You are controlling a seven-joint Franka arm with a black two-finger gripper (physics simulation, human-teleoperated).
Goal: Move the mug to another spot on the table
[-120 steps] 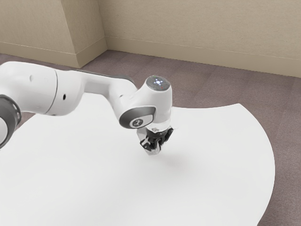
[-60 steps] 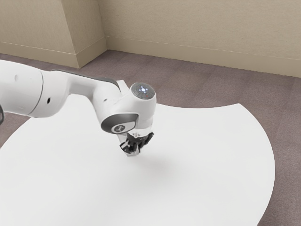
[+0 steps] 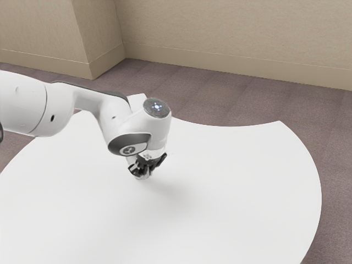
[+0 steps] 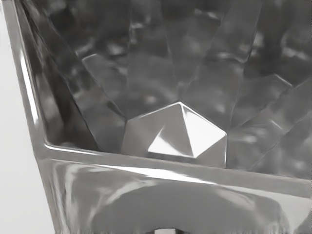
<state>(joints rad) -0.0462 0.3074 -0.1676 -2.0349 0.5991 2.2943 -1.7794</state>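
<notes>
Gripper (image 3: 145,168) hangs low over the white table (image 3: 242,181), left of centre in the exterior view, fingers pinched close on the small silvery mug (image 3: 138,174), its faceted shiny inside directly under the hand; table contact unclear.

Beige walls (image 3: 231,27), mauve carpet (image 3: 247,99).

Arm (image 3: 77,107) reaching low, fingers (image 3: 145,168) clamped

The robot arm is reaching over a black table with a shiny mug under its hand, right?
Not quite: the table is white, not black, as the exterior view shows. The part about the shiny mug is right.
</notes>
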